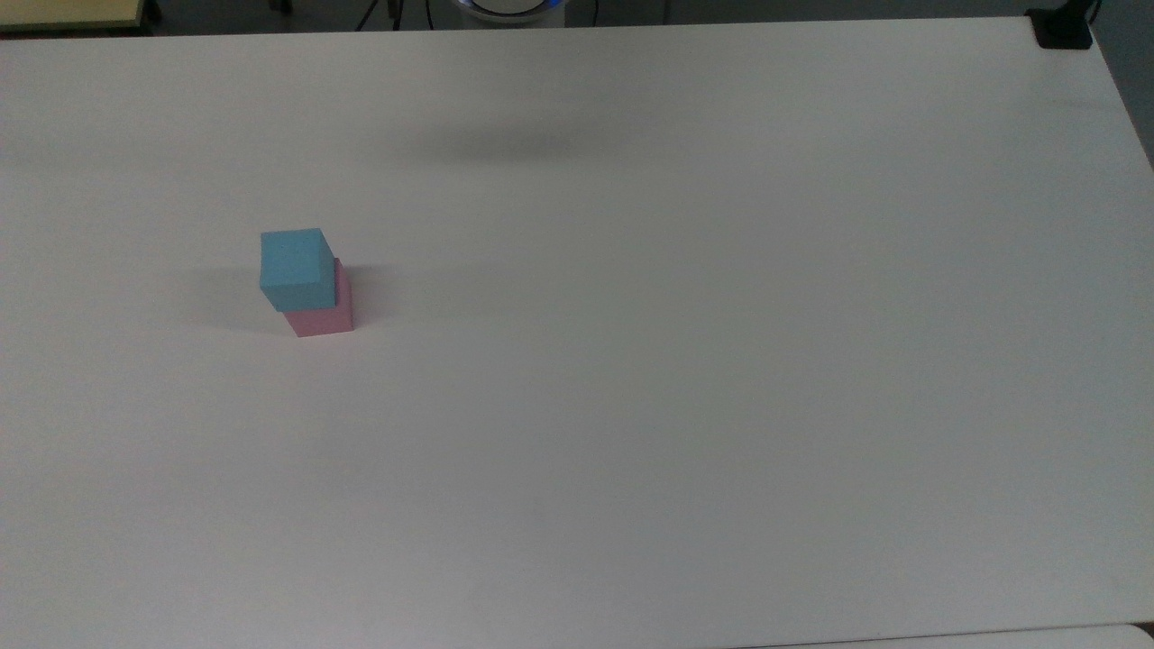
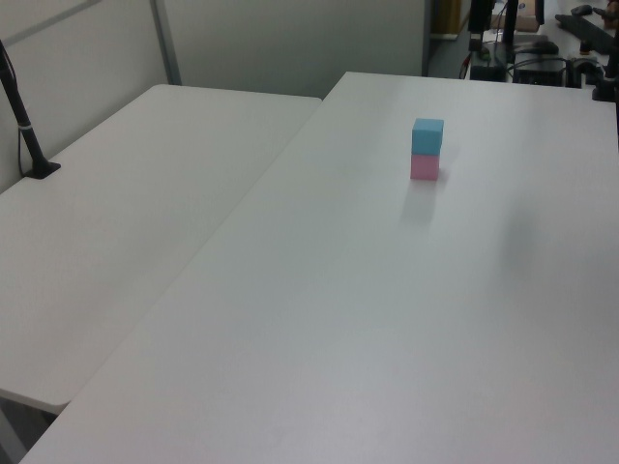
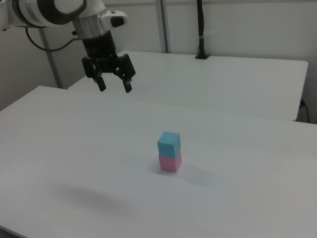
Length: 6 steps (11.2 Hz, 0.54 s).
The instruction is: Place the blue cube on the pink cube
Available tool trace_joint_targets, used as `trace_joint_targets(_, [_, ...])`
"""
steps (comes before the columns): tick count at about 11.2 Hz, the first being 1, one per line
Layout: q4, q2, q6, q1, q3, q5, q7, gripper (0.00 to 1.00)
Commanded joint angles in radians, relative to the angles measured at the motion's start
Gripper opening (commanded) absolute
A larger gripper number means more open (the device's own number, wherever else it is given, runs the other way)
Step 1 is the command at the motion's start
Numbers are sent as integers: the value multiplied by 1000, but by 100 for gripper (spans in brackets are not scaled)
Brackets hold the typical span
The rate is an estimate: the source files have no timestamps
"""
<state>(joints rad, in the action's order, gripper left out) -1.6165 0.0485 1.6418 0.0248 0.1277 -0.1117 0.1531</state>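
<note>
The blue cube (image 1: 293, 268) rests on top of the pink cube (image 1: 323, 315), a little offset, on the white table (image 1: 685, 361). The same stack appears in the left view, blue cube (image 2: 427, 135) over pink cube (image 2: 425, 166), and in the right view, blue cube (image 3: 169, 143) over pink cube (image 3: 170, 162). My gripper (image 3: 114, 86) hangs high above the table in the right view's upper left, well apart from the stack. It is open with nothing between its fingers.
A second white table (image 2: 116, 232) adjoins along the left view's left. A black post on a base (image 2: 27, 135) stands on it. A black clamp (image 1: 1062, 31) sits at the top view's far right corner. A soft shadow (image 1: 505, 144) lies on the table.
</note>
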Motion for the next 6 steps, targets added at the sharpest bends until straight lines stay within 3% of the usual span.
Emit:
trace_joint_targets(1, [-22, 22, -11, -89, -94, -5, 25, 100])
trace_joint_targets(6, [-19, 21, -11, -89, -91, 0, 3, 100])
